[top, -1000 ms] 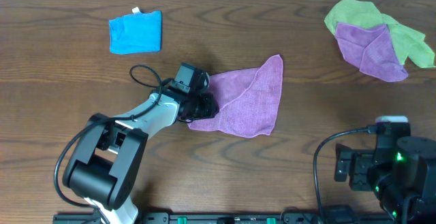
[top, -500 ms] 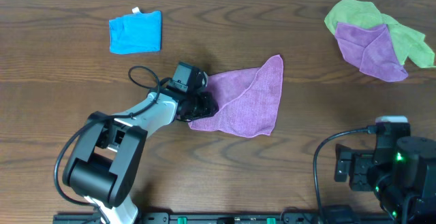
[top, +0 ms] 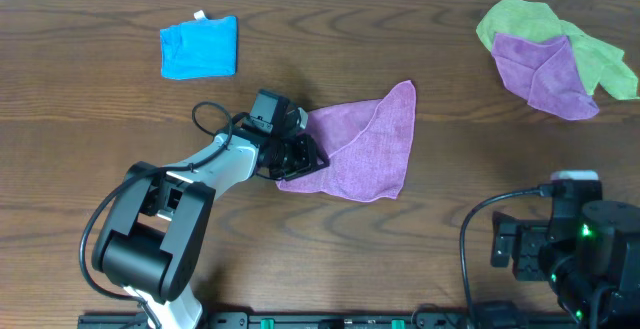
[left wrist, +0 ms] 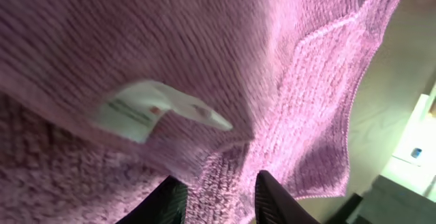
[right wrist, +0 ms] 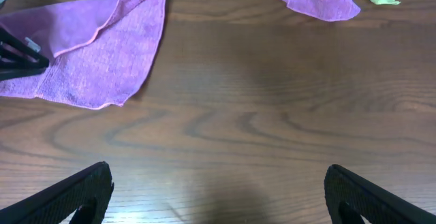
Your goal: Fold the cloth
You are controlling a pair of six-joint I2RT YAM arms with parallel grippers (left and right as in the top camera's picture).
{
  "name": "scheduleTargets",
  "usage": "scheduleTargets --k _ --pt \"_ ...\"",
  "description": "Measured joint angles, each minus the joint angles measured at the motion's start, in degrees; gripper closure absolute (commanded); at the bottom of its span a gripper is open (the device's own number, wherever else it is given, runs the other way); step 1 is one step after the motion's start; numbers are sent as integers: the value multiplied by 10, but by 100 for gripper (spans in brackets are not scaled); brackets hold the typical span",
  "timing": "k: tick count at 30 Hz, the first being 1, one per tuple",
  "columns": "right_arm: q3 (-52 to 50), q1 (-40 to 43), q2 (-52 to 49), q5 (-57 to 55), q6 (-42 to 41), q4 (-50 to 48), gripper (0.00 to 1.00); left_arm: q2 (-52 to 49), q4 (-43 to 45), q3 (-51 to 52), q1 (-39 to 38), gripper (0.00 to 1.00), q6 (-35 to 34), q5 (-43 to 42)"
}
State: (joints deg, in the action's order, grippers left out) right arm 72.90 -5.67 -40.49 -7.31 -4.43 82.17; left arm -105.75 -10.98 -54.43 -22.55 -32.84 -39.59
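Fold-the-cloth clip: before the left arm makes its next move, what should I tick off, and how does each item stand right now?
1. Grip: the left gripper has its jaws part open over the left part of the cloth, with fabric between them in the wrist view: not ok.
2. Layers pinched, one or several: none yet.
3. Fold finished: one flap lies over the rest and the edges do not match: not ok.
4. Other arm: the right gripper has its jaws open and is well clear of the cloth: ok.
5. Nearby things: the blue cloth and the green and purple pile lie apart from the cloth: ok.
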Motion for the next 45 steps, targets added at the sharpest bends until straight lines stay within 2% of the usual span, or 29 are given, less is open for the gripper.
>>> scheduleTargets --k 12,16,21,30,36,45 --pt "0 0 0 0 2 0 1 0 -6 0 0 74 -4 44" --pt "0 0 0 0 2 0 1 0 -5 0 0 70 -4 56" --pt "0 0 0 0 2 0 1 0 4 0 0 70 -18 59" --pt "0 0 0 0 2 0 1 0 21 0 0 79 -34 66" --pt "0 0 0 0 2 0 1 0 21 0 0 94 -35 71" --pt "0 0 0 0 2 0 1 0 37 0 0 94 -34 73"
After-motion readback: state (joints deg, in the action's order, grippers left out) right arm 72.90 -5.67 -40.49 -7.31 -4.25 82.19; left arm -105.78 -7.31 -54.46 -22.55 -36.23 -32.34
